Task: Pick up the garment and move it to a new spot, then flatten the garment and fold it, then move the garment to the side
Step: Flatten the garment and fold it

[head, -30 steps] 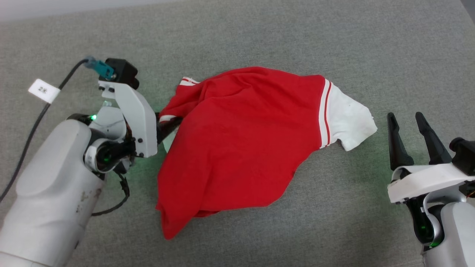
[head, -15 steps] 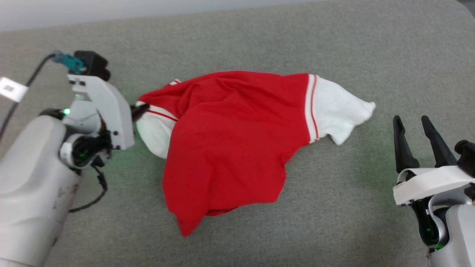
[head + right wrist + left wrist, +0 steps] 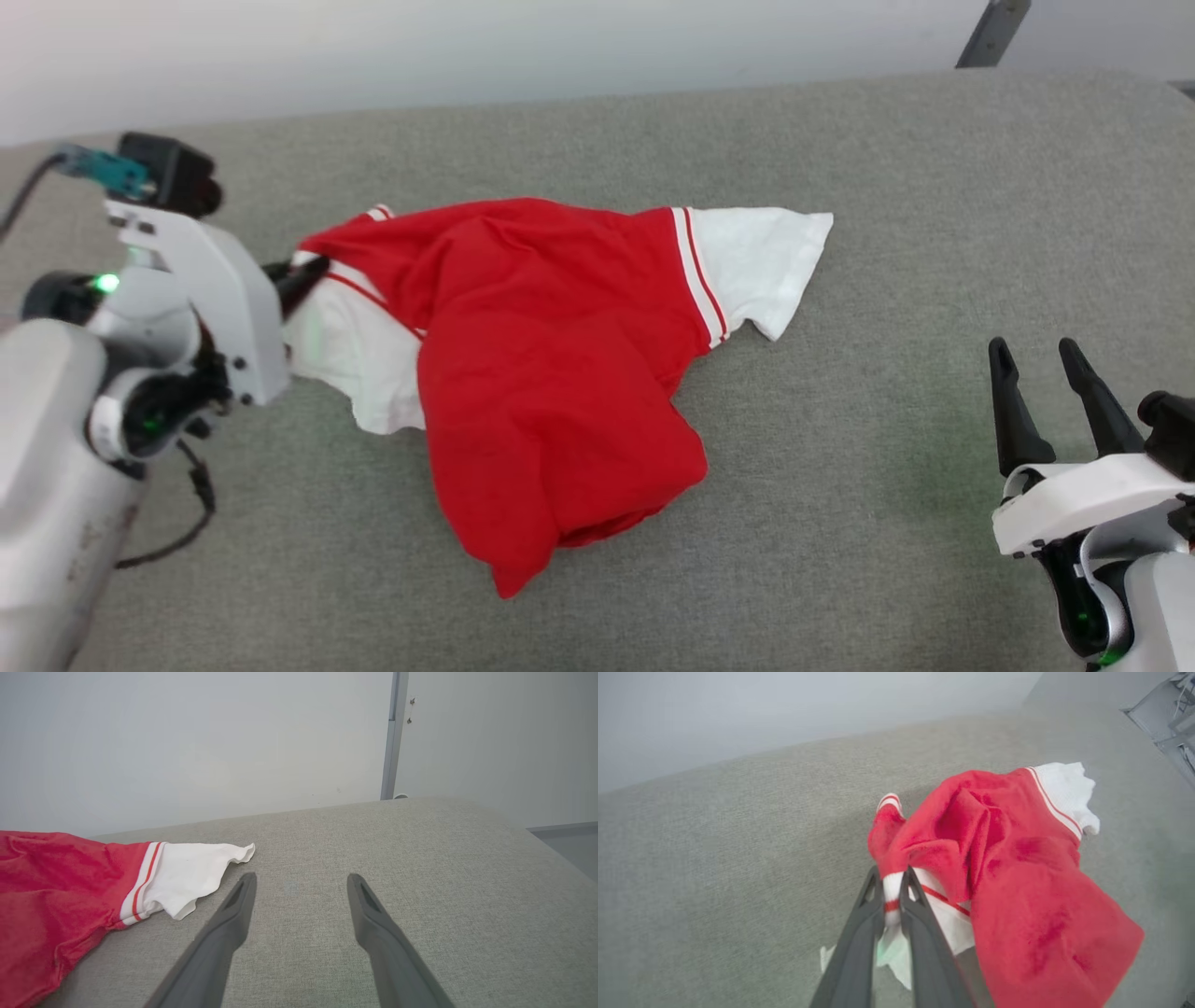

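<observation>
Our left gripper [image 3: 892, 876] has its two dark fingers drawn almost together on the garment [image 3: 551, 373], and in the left wrist view we see a white band with a red stripe pinched between their tips, right at a sleeve seam. The white sleeve [image 3: 347, 359] belonging to that seam droops below and beside the fingers, and the red cloth bunches in folds just past them. From there the red body of the T-shirt spreads away from the grip in a crumpled, half-doubled heap on the grey fabric surface [image 3: 887, 233], with one red corner pointing toward us. Its other sleeve [image 3: 761, 261] lies flat on the far right side of the heap, white with thin red-and-white stripes where it meets the red. Our right gripper [image 3: 1032, 350] sits well apart from the T-shirt, low on the right, with its fingers spread wide and nothing between them. In the right wrist view they point across bare grey fabric, the white sleeve lying off to their left. A black cable [image 3: 177, 523] loops beside our left forearm, and a pale wall [image 3: 467, 47] stands behind the surface.
</observation>
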`<state>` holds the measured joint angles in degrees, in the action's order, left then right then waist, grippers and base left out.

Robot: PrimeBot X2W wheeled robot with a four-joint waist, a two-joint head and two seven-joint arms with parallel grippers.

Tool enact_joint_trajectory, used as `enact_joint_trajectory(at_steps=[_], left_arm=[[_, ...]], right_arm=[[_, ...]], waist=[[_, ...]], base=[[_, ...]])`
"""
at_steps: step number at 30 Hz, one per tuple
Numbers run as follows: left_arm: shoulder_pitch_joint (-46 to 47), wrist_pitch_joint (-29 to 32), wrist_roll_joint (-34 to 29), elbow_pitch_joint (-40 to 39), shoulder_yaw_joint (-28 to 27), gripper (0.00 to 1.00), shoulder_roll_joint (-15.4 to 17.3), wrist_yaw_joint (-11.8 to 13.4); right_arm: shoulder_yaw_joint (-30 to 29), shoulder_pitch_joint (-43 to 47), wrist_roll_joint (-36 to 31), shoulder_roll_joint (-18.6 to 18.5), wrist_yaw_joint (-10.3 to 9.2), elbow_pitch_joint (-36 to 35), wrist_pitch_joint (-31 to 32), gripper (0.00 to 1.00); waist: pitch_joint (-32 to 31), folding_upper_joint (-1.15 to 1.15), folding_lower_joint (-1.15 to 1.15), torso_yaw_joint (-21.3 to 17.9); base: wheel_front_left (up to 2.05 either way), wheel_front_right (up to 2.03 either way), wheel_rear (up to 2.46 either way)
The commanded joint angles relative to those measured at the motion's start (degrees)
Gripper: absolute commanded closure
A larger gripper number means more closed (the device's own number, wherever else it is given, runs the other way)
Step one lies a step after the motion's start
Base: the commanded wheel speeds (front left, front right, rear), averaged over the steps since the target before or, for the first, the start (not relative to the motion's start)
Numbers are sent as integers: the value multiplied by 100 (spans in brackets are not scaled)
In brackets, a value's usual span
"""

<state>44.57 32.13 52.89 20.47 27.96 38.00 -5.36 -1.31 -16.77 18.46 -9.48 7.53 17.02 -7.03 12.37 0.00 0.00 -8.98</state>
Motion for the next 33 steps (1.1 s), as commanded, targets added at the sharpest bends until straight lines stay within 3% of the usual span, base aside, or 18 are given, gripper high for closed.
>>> enact_joint_trajectory(at_steps=[1, 12, 19, 22, 24, 26, 28, 29, 30, 32, 33], left_arm=[[-129, 53, 53, -305, 47, 100, -62, 22], [-639, 475, 303, -1867, 622, 100, -627, 137], [-1011, 560, 97, -2043, 1107, 100, -768, 125], [-1097, 470, 7, -1902, 1193, 88, -768, 85], [-1095, 430, -45, -1820, 1208, 69, -730, 79], [-1124, 398, -58, -1760, 1206, 67, -717, 67], [-1133, 418, -100, -1694, 1223, 56, -642, 73], [-1134, 428, -109, -1680, 1233, 70, -623, 72], [-1131, 439, -118, -1668, 1241, 73, -607, 68], [-1135, 506, -143, -1635, 1282, 100, -541, 52], [-1134, 529, -157, -1629, 1287, 100, -506, 49]], right_arm=[[8, 124, -39, -13, -8, -28, 36, 0], [34, 221, 13, 35, -8, -134, 132, 0], [43, 183, 30, 98, -9, -148, 139, 0], [43, 142, 40, 114, -8, -129, 129, 0], [35, 123, 40, 122, -8, -114, 123, 0], [25, 111, 51, 119, -8, -96, 107, 0], [17, 106, 59, 112, -8, -79, 102, 0], [10, 106, 65, 109, -8, -70, 107, 0], [3, 109, 68, 108, -8, -63, 106, 0], [0, 119, 80, 130, -9, -54, 111, 0], [1, 120, 88, 139, -8, -53, 118, 0]], waist=[[-133, 0, 0, 77], [-198, 0, 0, 49], [-80, 0, 0, 17], [-40, 0, 0, 12], [-22, 0, 0, 12], [-17, 0, 0, 19], [-17, 0, 0, 29], [-18, 0, 0, 36], [-20, 0, 0, 44], [-24, 0, 0, 58], [-26, 0, 0, 64]], base=[[0, 0, 0], [0, 0, 0], [0, 0, 0], [0, 0, 0], [0, 0, 0], [0, 0, 0], [0, 0, 0], [0, 0, 0], [0, 0, 0], [0, 0, 0], [0, 0, 0]])
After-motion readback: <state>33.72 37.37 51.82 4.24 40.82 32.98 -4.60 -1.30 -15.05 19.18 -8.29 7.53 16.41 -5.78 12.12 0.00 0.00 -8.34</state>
